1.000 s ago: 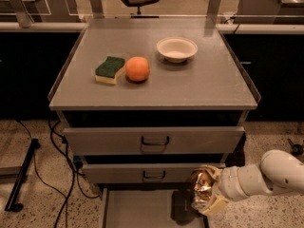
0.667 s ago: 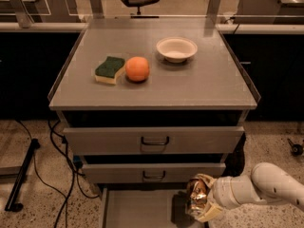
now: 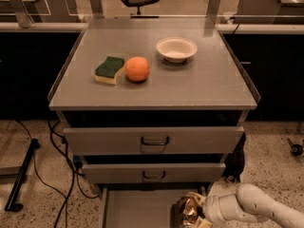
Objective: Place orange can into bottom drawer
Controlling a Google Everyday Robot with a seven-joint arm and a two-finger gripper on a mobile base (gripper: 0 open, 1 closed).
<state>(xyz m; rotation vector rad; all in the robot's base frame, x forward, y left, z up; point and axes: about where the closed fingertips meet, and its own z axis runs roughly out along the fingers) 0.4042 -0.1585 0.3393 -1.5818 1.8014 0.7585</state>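
The orange can [image 3: 188, 211], shiny copper-orange and dented, is held low over the right part of the bottom drawer [image 3: 135, 208], a flat grey tray pulled out at the bottom edge of the camera view. My gripper [image 3: 197, 214] is shut on the can, at the end of my white arm that reaches in from the lower right. The lowest part of the can and the drawer's front are cut off by the picture's edge.
Two upper drawers [image 3: 154, 139] with dark loop handles sit above. On the cabinet top lie a green-yellow sponge [image 3: 109, 70], a round orange fruit [image 3: 137, 69] and a white bowl [image 3: 176, 49]. Cables [image 3: 61, 175] trail on the floor at left.
My arm has moved lower and a little left, carrying the can down toward the bottom drawer's tray. Things on the cabinet top have not moved.
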